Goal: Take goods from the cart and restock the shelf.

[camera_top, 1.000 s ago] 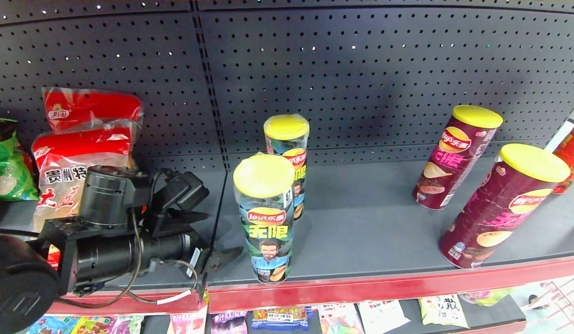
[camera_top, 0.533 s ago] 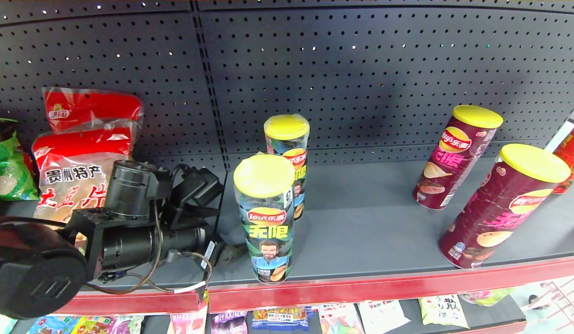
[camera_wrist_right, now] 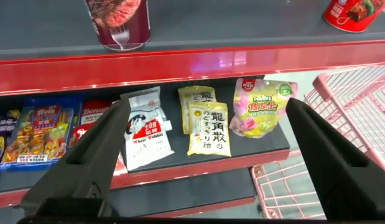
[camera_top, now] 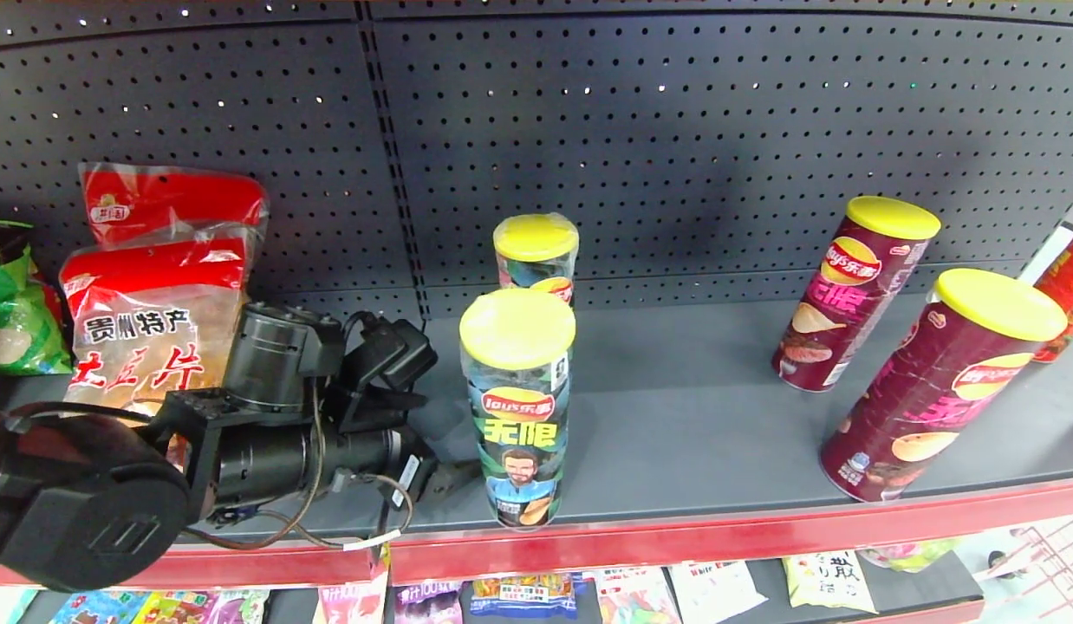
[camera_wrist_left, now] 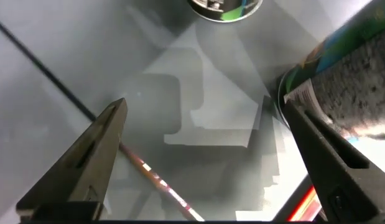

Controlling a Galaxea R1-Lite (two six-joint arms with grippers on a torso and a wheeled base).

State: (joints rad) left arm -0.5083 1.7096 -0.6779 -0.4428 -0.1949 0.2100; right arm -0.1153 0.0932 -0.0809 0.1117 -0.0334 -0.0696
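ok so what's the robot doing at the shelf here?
Left gripper is open, low on the shelf, one finger against the front green chip can, which stands upright near the edge with a second green can behind it. Right gripper hangs open and empty before the lower shelf, beside the pink cart.

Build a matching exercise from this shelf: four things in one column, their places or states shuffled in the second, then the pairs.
1. front green can
2. rear green can
3. red bags
4. left gripper

A. at the left end of the shelf, by the pegboard
B. open, low over the shelf beside a can
C. upright near the shelf's front edge
D. upright farther back, partly hidden by another can

Pairs: 1-C, 2-D, 3-A, 4-B.
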